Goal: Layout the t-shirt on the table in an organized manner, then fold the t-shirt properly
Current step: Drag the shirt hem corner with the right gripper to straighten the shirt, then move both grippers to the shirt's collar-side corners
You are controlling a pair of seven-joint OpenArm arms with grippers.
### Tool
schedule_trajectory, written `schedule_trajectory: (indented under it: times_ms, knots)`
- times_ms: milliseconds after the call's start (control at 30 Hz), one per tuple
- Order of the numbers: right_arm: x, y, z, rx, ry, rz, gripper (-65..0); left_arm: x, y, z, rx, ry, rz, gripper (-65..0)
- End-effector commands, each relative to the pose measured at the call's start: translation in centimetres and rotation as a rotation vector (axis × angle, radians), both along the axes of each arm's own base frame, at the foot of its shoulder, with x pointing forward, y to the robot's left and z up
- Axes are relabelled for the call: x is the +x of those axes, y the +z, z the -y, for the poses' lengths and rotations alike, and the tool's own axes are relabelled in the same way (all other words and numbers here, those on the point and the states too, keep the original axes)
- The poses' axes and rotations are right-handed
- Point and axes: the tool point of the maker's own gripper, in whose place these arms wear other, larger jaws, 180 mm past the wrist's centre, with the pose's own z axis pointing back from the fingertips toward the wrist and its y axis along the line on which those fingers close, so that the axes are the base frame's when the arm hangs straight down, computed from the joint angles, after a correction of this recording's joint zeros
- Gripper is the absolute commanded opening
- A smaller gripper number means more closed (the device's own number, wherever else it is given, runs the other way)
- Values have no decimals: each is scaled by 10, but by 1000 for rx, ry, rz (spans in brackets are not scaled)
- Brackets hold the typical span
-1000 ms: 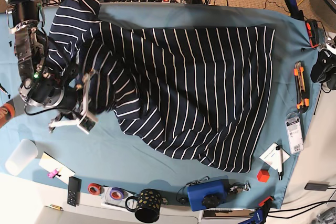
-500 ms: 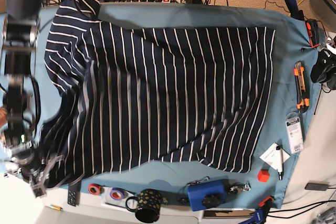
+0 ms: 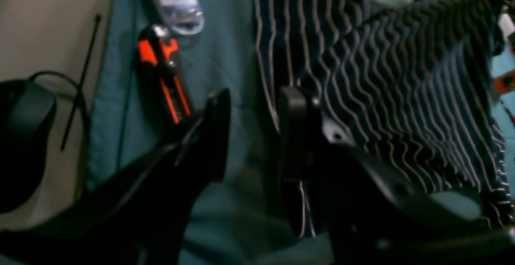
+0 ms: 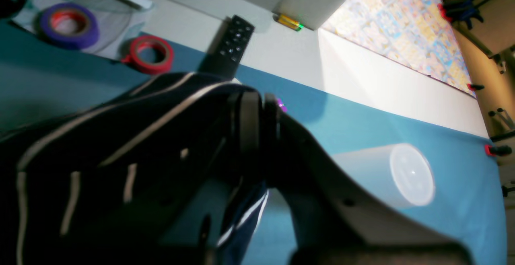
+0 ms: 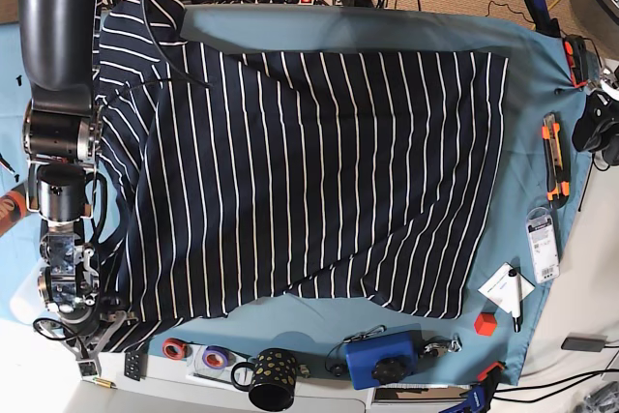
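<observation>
The t-shirt [image 5: 309, 171], navy with thin white stripes, lies spread over most of the table [image 5: 300, 321], one sleeve bunched at the far left corner. My right gripper [image 4: 259, 120] is shut on a fold of the t-shirt [image 4: 120, 144] at the table's near left edge, also seen from the base view as the right gripper [image 5: 90, 353]. In the left wrist view my left gripper [image 3: 255, 136] is open over bare teal cloth, holding nothing. The t-shirt [image 3: 402, 76] hem lies just past its right finger.
A red tape roll [image 4: 151, 54], purple tape roll [image 4: 68, 25], remote [image 4: 233, 44] and white cup [image 4: 386, 180] lie by the right gripper. An orange cutter [image 3: 163, 72] lies by the left gripper. A mug [image 5: 271, 379] and a blue box [image 5: 382, 357] line the near edge.
My right gripper has dragged the shirt's folded-over part from mid-left down to the near left edge, opening the shirt out flat. The left gripper has stayed open.
</observation>
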Motion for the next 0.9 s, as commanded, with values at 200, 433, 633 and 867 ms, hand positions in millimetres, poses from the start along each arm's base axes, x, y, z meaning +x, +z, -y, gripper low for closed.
schedule_trajectory:
  times_ms: [200,433,633,867]
  knots:
    - [-4,12,14,-6,14,-40,-409,6,21,-2,35,-23,87,-439]
    - [-23,57,26,99,-42,-18,-410,37,19,9,98,-45,84,-439]
    - [-56,85,8,74,27,-54,-410,106,12,64,285,-169,57,-439]
    - [-99,25,5,85,28,-272,-410,196,28,107,493,-263,91,-439]
